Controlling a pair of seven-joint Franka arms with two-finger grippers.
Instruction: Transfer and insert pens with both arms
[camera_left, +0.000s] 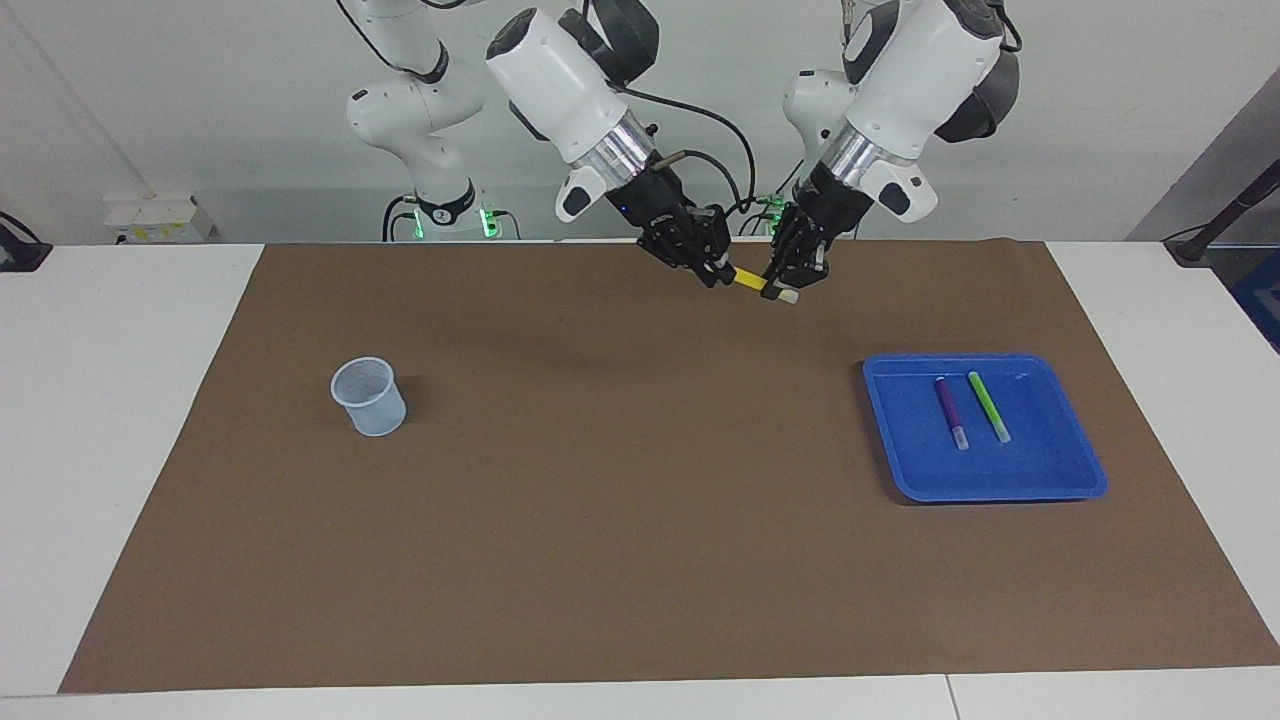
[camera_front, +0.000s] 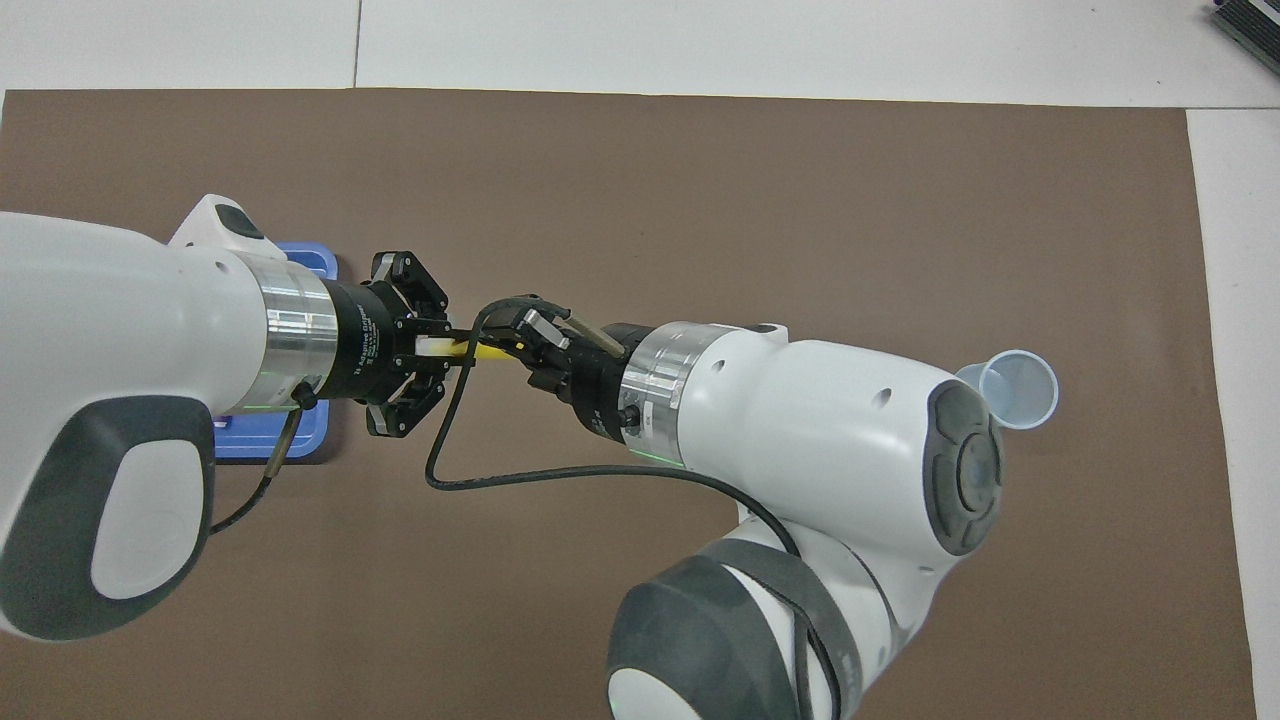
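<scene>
A yellow pen (camera_left: 748, 281) hangs in the air over the mat, spanning both grippers. My left gripper (camera_left: 785, 290) is shut on its whitish end (camera_front: 432, 346). My right gripper (camera_left: 718, 272) sits at the pen's yellow end (camera_front: 485, 351), close to the left gripper; it does not grip the pen. In the overhead view only a short yellow stretch shows between the left gripper (camera_front: 440, 345) and the right gripper (camera_front: 515, 345). The purple pen (camera_left: 951, 411) and the green pen (camera_left: 988, 406) lie side by side in the blue tray (camera_left: 1050, 470).
A translucent cup (camera_left: 369, 396) stands upright on the brown mat (camera_left: 620, 520) toward the right arm's end of the table. The blue tray (camera_front: 270, 445) lies toward the left arm's end, mostly under the left arm in the overhead view. A black cable (camera_front: 470, 480) loops below the right wrist.
</scene>
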